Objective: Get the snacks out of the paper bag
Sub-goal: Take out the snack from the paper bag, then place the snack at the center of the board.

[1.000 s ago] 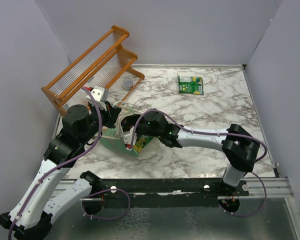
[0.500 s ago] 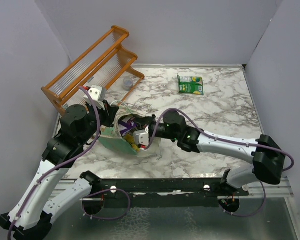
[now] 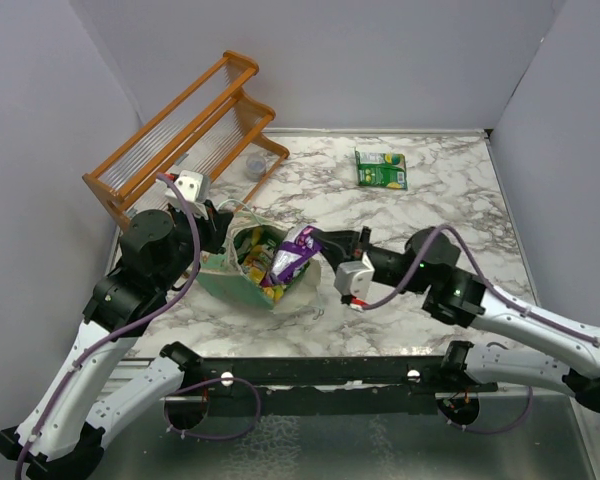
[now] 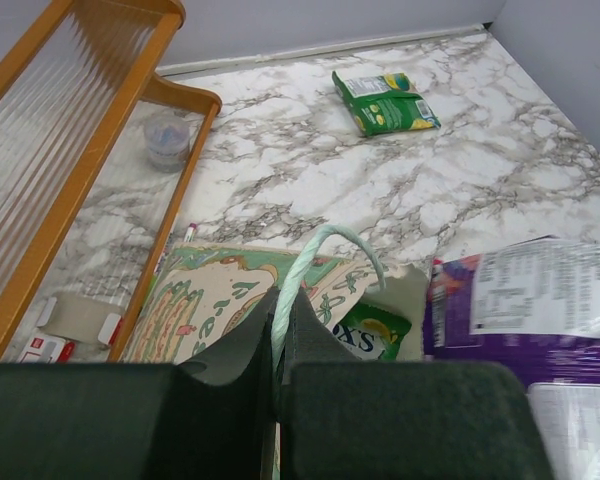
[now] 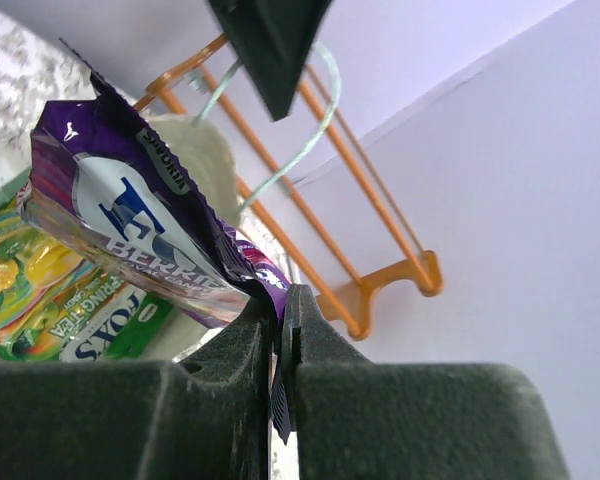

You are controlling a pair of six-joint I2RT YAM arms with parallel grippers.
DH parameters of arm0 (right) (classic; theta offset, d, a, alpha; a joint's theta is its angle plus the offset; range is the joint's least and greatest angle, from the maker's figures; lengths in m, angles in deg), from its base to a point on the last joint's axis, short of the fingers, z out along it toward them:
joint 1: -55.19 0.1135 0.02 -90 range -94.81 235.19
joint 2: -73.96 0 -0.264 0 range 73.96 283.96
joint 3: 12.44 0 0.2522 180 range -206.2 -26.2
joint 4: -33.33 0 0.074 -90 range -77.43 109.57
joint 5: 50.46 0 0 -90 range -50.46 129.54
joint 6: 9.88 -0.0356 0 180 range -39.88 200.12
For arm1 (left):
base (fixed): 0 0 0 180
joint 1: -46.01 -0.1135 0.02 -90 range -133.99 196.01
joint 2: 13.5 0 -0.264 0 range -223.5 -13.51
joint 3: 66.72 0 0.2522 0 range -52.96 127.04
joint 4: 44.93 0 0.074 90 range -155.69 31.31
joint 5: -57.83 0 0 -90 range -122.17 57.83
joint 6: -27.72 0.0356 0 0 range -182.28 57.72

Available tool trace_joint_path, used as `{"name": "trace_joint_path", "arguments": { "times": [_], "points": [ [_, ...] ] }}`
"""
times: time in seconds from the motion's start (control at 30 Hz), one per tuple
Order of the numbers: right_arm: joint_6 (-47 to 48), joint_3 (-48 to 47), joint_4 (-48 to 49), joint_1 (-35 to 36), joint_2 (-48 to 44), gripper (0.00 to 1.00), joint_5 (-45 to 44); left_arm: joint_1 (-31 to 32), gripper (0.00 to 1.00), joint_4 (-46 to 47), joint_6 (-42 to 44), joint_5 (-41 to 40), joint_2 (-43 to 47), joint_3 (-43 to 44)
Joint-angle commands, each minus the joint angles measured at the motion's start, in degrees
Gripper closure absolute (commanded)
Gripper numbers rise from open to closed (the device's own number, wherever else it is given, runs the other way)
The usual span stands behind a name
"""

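Evidently the left gripper [image 4: 278,335] pinches the string handle [image 4: 325,240] of the paper bag [image 3: 223,284], centre-left, to steady it; the right gripper [image 5: 283,325], clamped on a purple packet [image 3: 292,256], holds it above the mouth.

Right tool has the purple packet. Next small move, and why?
Probably pull the right tool rightward to bare marble table: it pinches the purple packet, which hangs over the open paper bag, while the left tool steadies the bag by its string handle.
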Motion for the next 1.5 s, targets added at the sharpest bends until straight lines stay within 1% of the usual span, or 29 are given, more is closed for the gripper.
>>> {"name": "trace_joint_path", "arguments": {
  "times": [0.0, 0.07, 0.13, 0.2, 0.3, 0.33, 0.37, 0.43, 0.47, 0.53, 0.6, 0.73, 0.8, 0.83, 0.9, 0.93, 1.03, 1.1, 1.17, 1.27, 1.37, 1.47],
  "points": [
    [-4.76, -0.7, -1.82, 0.22, -8.72, 0.99, -5.52, 0.05, 1.0, 1.7, 1.16, -2.4, 0.68, 0.82],
    [-6.27, -0.14, 0.04, 0.22, -11.27, 0.99, -10.32, 0.01, 1.0, 1.71, 1.21, -2.38, 0.65, 0.82],
    [-6.71, 1.49, 3.97, 0.18, -12.55, 0.99, -18.24, -0.02, 1.0, 1.78, 1.34, -2.42, 0.64, 0.72],
    [-6.2, 3.56, 9.12, 0.22, -11.88, 0.99, -29.1, 0.08, 1.0, 1.72, 1.6, -2.58, 0.65, 0.73],
    [-3.92, 5.64, 16.7, -0.27, -7.95, 0.99, -46.65, 0.02, 1.0, 1.48, 1.61, -2.49, 0.66, 0.98],
    [-3.87, 6.5, 19.27, -1.27, -6.64, 0.99, -51.11, 0.07, 1.0, 1.43, 1.53, -2.38, 0.72, 1.02],
    [-5.27, 6.93, 20.97, -2.87, -5.42, 0.99, -53.81, 0.03, 1.0, 1.28, 1.52, -2.31, 0.78, 1.15],
    [-13.93, 6.56, 19.64, -8.14, -3.92, 0.99, -55.38, 0.02, 1.0, 1.24, 1.36, -2.11, 0.89, 1.16],
    [-20.61, 5.76, 15.9, -11.8, -3.37, 0.99, -53.87, 0.01, 1.0, 1.2, 1.31, -2.16, 0.85, 1.17],
    [-31.88, 4.39, 7.98, -18.8, -1.74, 0.99, -47.14, 0.03, 1.0, 1.04, 1.18, -2.1, 1.0, 1.22],
    [-39.57, 4.0, 4.29, -23.28, 0.89, 0.99, -42.51, 0.09, 1.0, 1.02, 1.01, -1.92, 1.04, 1.25],
    [-46.21, 1.85, -1.35, -26.14, 9.83, 0.99, -35.65, 0.0, 1.0, 0.99, 0.61, -1.9, 1.38, 1.18],
    [-50.76, -2.01, -6.28, -27.03, 15.05, 0.99, -34.18, 0.05, 1.0, 0.92, 0.48, -1.82, 1.53, 1.06],
    [-53.74, -4.49, -9.6, -27.9, 17.75, 0.99, -32.02, 0.04, 1.0, 0.82, 0.44, -1.78, 1.7, 1.08],
    [-59.0, -9.55, -15.35, -30.3, 22.65, 0.99, -24.6, 0.03, 1.0, 0.73, 0.3, -1.68, 1.84, 0.98],
    [-61.05, -11.81, -16.74, -31.6, 24.83, 0.99, -18.59, 0.02, 1.0, 0.62, 0.29, -1.58, 1.87, 1.06],
    [-67.25, -15.29, -16.21, -35.61, 30.03, 0.99, -0.41, 0.07, 1.0, 0.25, 0.25, -1.73, 1.93, 1.5],
    [-71.27, -17.03, -16.24, -38.42, 34.05, 0.99, 6.48, 0.04, 1.0, 0.04, 0.21, -1.98, 2.03, 1.84],
    [-73.94, -18.63, -16.88, -41.11, 37.77, 0.99, 10.91, 0.06, 1.0, -0.06, 0.15, -1.89, 2.32, 1.93],
    [-76.2, -19.59, -17.99, -44.76, 42.55, 0.99, 14.58, 0.09, 1.0, -0.25, 0.01, -1.93, 2.7, 1.88],
    [-76.72, -18.55, -17.71, -49.52, 46.33, 0.99, 19.04, 0.1, 1.0, -0.39, 0.06, -2.11, 2.67, 1.73],
    [-76.13, -16.49, -16.95, -53.95, 48.1, 0.99, 21.14, 0.02, 1.0, -0.22, 0.13, -2.01, 2.45, 1.87]
  ]
}}
